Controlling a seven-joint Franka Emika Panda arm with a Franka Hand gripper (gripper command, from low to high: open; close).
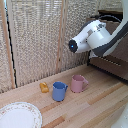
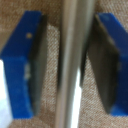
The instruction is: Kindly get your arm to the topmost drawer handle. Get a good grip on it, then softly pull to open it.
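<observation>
My arm [image 1: 97, 36] reaches in from the exterior view's right, above the wooden table [image 1: 95, 102], with its dark round joint cap [image 1: 73, 45] turned toward the camera. In that view my gripper is hidden behind the arm's white shells, so its condition is read from the wrist view only.

In the wrist view, my gripper [image 2: 67, 62] straddles the drawer handle [image 2: 74, 60]. The handle is a thin silver bar running between my two blue fingers [image 2: 22, 65], in front of a brown woven surface. The jaws are nearly shut: one dark pad lies on each side of the bar. I cannot tell whether either pad touches the bar.

Landmark: the blue cup [image 1: 59, 91] on the table. The pink cup [image 1: 77, 83] stands just beside it, toward my arm. A small yellow object [image 1: 44, 87] lies near its other side. A patterned plate [image 1: 19, 116] rests farther out, at the table's near edge.
</observation>
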